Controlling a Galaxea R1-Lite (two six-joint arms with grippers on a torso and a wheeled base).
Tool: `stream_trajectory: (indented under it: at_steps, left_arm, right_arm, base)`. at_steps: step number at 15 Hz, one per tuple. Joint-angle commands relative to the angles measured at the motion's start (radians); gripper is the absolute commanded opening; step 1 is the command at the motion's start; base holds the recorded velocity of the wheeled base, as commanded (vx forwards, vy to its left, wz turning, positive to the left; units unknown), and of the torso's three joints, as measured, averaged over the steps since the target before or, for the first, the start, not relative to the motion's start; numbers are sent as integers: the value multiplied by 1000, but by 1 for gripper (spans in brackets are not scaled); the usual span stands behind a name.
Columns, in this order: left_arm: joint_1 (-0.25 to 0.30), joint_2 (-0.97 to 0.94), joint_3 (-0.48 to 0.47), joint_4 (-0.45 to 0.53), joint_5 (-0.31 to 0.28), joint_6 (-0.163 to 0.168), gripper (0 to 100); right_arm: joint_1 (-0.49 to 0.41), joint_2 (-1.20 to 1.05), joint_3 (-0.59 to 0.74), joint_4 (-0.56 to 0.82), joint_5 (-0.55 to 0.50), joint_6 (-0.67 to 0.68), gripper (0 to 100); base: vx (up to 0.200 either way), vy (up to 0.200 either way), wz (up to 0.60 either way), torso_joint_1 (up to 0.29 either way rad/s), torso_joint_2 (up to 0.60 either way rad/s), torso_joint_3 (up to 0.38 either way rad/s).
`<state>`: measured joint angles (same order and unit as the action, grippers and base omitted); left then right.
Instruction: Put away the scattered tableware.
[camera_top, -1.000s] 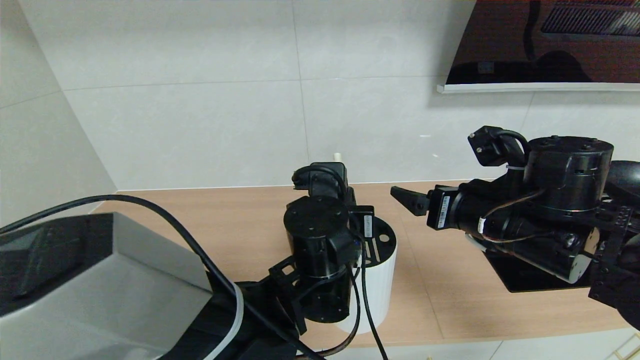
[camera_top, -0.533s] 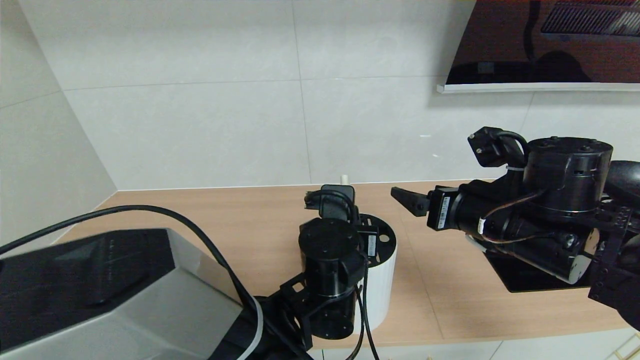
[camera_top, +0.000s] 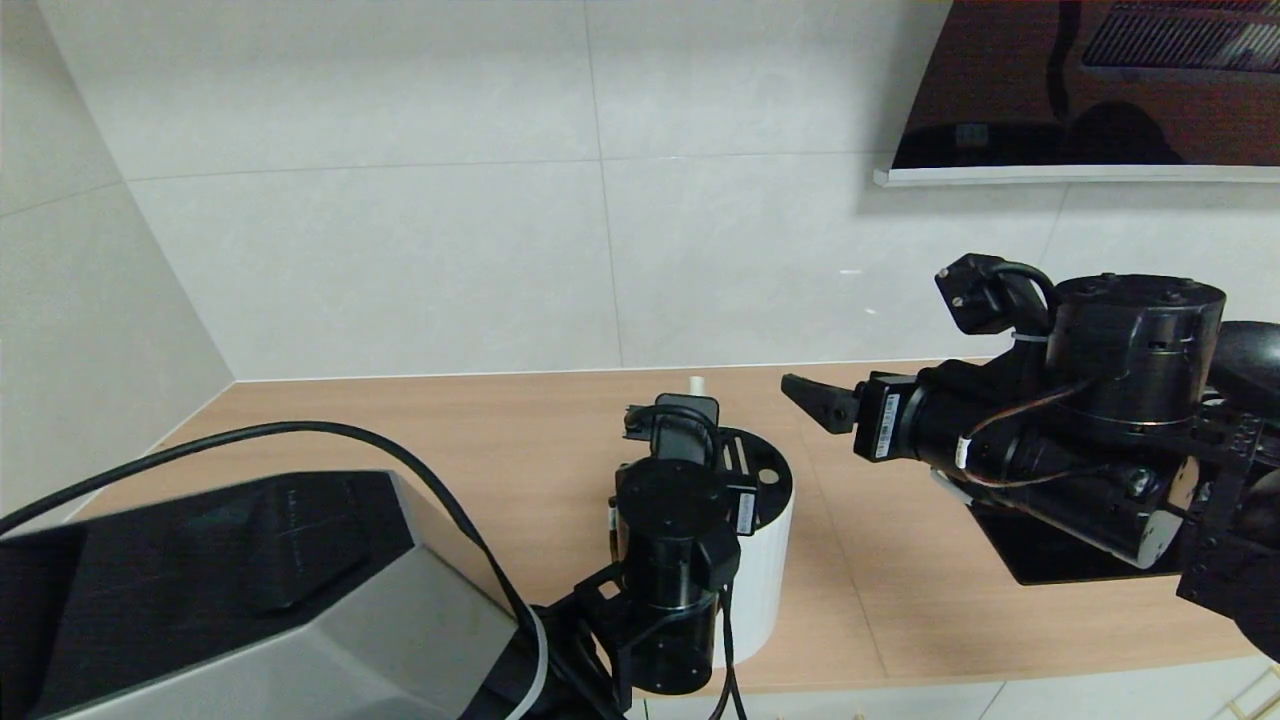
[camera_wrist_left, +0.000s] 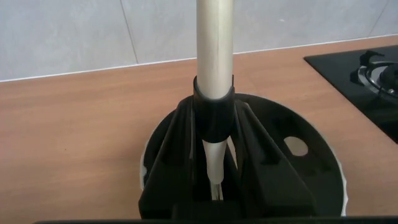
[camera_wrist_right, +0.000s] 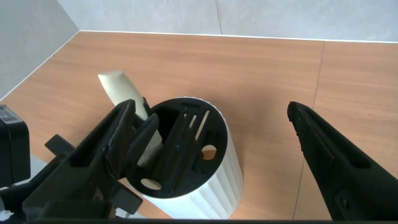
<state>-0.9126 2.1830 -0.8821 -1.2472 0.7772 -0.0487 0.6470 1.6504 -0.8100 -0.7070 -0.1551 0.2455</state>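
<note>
Left claw (camera_wrist_left: 213, 102), clamped on a cream utensil handle (camera_wrist_left: 214, 43), has sunk toward the white holder (camera_top: 765, 560) on the table (camera_top: 450, 430). The utensil's lower end appears inside, nearly stowed. Right claw (camera_wrist_right: 208, 112), jaws apart, hangs at the holder's 3 o'clock.

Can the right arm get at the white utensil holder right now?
Probably its side, yes: the open right gripper hovers beside the white utensil holder with bare counter between. The top looks blocked, since the left gripper holds a cream-handled utensil over it.
</note>
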Motion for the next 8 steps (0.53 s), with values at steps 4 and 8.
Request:
stream_trajectory:
  at_steps: [4, 8]
  left_arm:
    - [0, 4, 0, 0, 0, 1, 100]
    - [0, -3, -1, 0, 0, 1, 100]
  right_arm:
    - [0, 2, 2, -2, 0, 0, 100]
    - [2, 0, 2, -2, 0, -2, 100]
  base:
    - [0, 0, 0, 0, 0, 0]
    - [0, 0, 0, 0, 0, 0]
